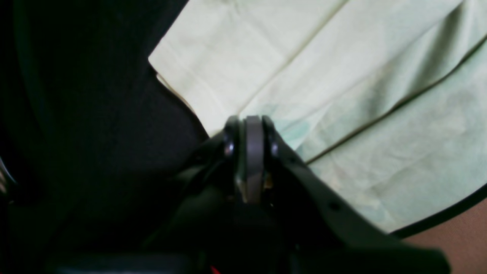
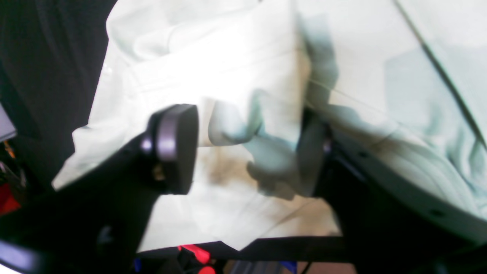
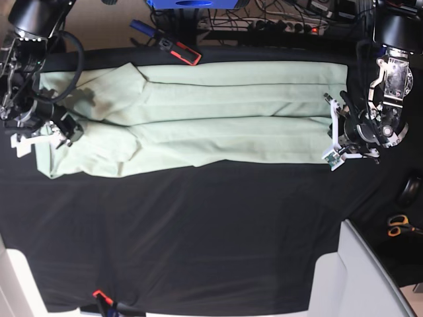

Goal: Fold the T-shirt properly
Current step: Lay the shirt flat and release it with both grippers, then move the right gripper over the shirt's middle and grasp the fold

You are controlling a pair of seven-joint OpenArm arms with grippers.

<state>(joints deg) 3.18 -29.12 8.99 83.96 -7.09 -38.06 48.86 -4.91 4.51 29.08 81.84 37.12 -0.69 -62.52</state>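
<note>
the t-shirt [image 3: 198, 119] lies as a long band across the far part of the black table cover [image 3: 198, 238], already folded lengthwise, with its long edges turned in; it reaches from the left side of the base view almost to the right side; the right gripper [image 2: 243, 148] is at the left end of the band, and its jaws stand spread with the pale cloth under and between them, not pinched; i judge that this end was set down here so it can be smoothed or taken again; the left gripper [image 1: 249, 140] is at the right end, just at the shirt's edge, jaws pressed together; whether they pinch a bit of hem i cannot tell; probably it is about to open and let go of that end; a crosswise fold is not yet made
</note>
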